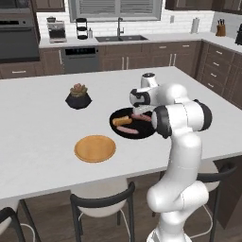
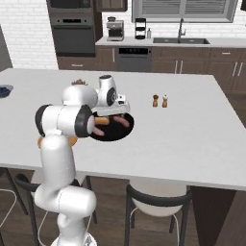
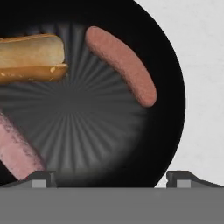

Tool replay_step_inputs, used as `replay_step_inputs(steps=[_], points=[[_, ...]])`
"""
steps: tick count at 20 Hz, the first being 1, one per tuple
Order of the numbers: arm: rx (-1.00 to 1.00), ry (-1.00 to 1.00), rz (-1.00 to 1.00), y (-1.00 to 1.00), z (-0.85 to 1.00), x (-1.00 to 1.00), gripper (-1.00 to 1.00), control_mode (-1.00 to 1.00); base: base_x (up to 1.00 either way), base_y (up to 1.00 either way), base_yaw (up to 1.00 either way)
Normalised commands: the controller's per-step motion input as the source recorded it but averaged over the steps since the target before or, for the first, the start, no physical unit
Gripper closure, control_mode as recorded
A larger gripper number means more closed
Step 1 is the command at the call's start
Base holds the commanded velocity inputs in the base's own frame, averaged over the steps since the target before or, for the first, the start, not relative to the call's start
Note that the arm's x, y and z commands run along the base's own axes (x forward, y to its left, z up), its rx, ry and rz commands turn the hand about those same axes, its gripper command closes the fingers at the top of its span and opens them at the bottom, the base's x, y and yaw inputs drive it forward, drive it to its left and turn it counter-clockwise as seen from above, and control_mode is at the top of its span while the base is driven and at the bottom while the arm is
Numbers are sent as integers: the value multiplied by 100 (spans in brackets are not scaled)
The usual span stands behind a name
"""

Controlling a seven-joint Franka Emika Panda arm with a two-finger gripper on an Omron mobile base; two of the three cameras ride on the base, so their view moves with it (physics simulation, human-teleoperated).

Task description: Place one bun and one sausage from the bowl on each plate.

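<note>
Two sausages and one bun lie in the bowl (image 3: 170,87), a wide, shallow, glossy black round with fine ribs fanning out from its middle, directly beneath the gripper (image 3: 111,177). Its two dark tips stand wide apart with nothing between them, hovering over the bowl's near wall. One sausage (image 3: 122,65) is smooth, reddish-brown and gently curved, lying ahead of the tips and toward the right one, with bare bowl floor on all sides. The bun (image 3: 30,59) is a split, golden-tan roll with a paler top, ahead and to the left; the hand view's left edge cuts it off. A second sausage (image 3: 17,148), paler pink, lies close beside the left tip and is cropped by the frame, so its length cannot be made out.

From the left base view, the arm's forearm and elbow cover the bowl's right side. Beyond the bowl's left rim, a little apart from it, the flat, matte orange plate (image 1: 95,148) sits near the counter's (image 1: 38,123) front edge, with open white surface all round. Farther off on that side stands a black faceted plant pot (image 1: 78,99). In the right base view, two small shakers (image 2: 160,101) stand well apart from the bowl on the gripper's other side, and the arm hides most of the orange plate.
</note>
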Motion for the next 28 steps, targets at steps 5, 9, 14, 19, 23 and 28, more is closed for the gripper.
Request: replay_step_inputs(steps=[5, 9, 14, 19, 23, 28], points=[[-1, 3, 7, -16, -68, 44, -100, -100, 0, 0, 0], [-10, 0, 10, -1, -65, 26, -100, -100, 0, 0, 0], [-8, -1, 10, -2, -38, 62, -100, -100, 0, 0, 0], [-1, 0, 3, -1, -9, 69, -100, -100, 0, 0, 0], [-1, 0, 0, -5, 0, 14, -100, -100, 0, 0, 0], [-6, 0, 0, 0, -28, 11, -100, -100, 0, 0, 0]])
